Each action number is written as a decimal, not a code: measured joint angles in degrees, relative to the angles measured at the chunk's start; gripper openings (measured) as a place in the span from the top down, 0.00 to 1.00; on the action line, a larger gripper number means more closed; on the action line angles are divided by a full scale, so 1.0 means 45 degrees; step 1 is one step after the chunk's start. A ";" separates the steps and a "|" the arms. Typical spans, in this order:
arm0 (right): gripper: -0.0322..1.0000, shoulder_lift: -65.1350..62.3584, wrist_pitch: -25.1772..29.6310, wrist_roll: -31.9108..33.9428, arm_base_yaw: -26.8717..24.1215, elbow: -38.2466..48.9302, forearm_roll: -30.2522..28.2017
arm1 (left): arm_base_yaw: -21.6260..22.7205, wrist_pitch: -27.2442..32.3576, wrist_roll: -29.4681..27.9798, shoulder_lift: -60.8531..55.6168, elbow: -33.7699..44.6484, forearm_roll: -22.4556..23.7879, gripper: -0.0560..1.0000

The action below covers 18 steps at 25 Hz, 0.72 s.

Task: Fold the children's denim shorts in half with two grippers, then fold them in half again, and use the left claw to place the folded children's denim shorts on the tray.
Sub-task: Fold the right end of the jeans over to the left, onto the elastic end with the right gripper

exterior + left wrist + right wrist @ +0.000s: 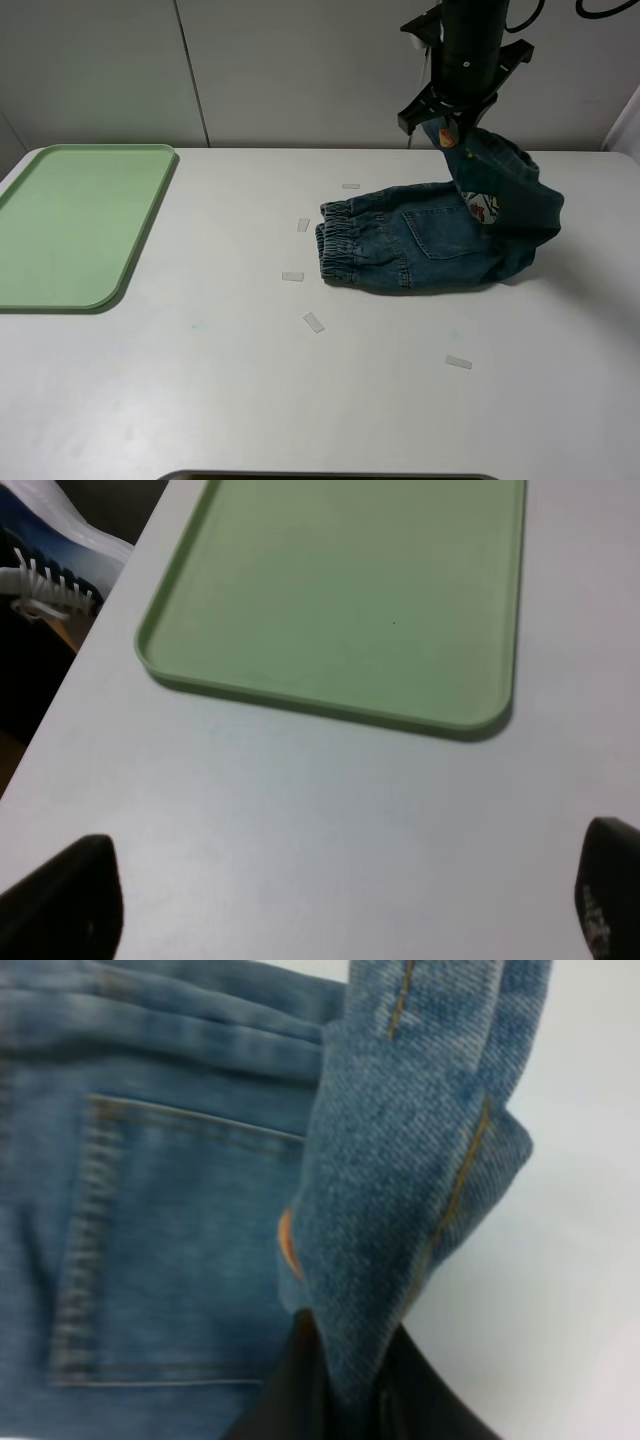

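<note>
On the table [200, 400], right of its middle: the denim shorts [420, 250] lie pocket side up with the gathered waistband towards the tray. One leg end is lifted clear of the surface and shows some printed lining.
Tray [70, 220]: at the far left, well apart from the shorts.
Paper scraps [314, 322]: a few lie on the table near the waistband.
Handling: probably soft and limp, but fairly weighty for cloth. The shorts sag from any single pinch, and the lifted leg drapes in a loose curve. Denim should keep a crease once laid flat, and it is neither fragile nor slippery.
Where to take hold: the stitched hems and waistband corners look best, since their thick edges give the jaws something to bite. Holding two corners at once would keep a fold square.
Right gripper [447, 135]: shut tight on the leg hem. The wrist view shows the hem wedged between the black jaws and the leg hanging from them.
Left gripper [335, 905]: jaws spread wide, holding and touching nothing, above bare table just beside the tray's rim.
</note>
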 joint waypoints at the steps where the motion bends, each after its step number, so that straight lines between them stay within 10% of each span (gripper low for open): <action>1: 0.96 0.0000 0.0000 0.0473 0.0458 0.0000 0.0109 | 0.0000 0.0000 0.0000 0.0000 0.0000 0.0000 0.11; 18: 0.96 0.1089 0.0013 0.1643 0.3004 0.0016 0.0951 | 0.0000 0.0000 0.0000 0.0000 0.0000 0.0000 0.11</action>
